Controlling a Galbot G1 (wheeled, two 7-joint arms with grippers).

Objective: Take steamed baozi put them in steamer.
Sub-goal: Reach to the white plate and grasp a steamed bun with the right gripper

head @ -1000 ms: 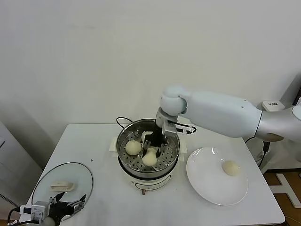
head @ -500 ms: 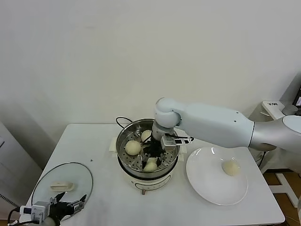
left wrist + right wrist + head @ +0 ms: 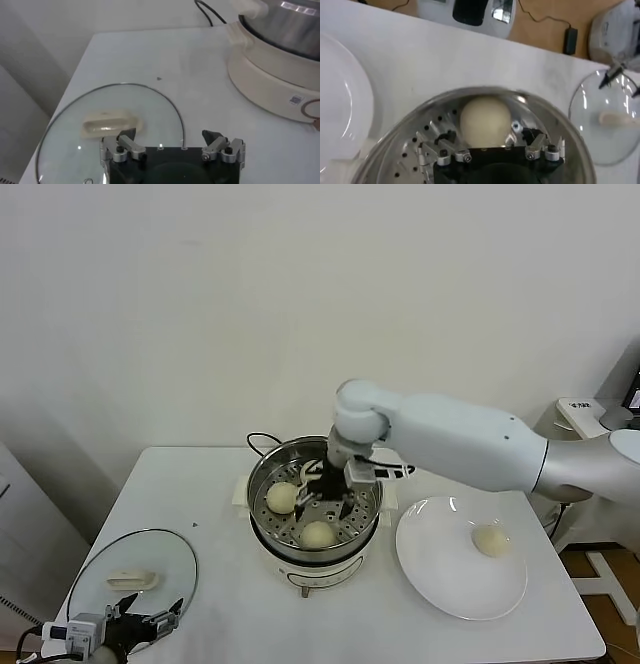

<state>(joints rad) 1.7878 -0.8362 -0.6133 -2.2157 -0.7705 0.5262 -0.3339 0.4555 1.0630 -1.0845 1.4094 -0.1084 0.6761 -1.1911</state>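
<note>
Just below the right gripper point(image 3: 322, 496), jaws apart over the steamer point(image 3: 262, 489), a released baozi point(image 3: 318, 534) rests on the tray beside another point(image 3: 282, 497). Next likely fetches the last baozi point(image 3: 490, 540) on the plate point(image 3: 440, 584); the left gripper point(image 3: 172, 145) waits, jaws apart, above the glass lid point(image 3: 65, 150).

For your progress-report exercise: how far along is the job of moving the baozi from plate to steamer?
Done: at least two baozi lie in the steamer. In hand: the right gripper is open above them, holding nothing. Left: one baozi on the plate. The left gripper waits open over the glass lid.
</note>
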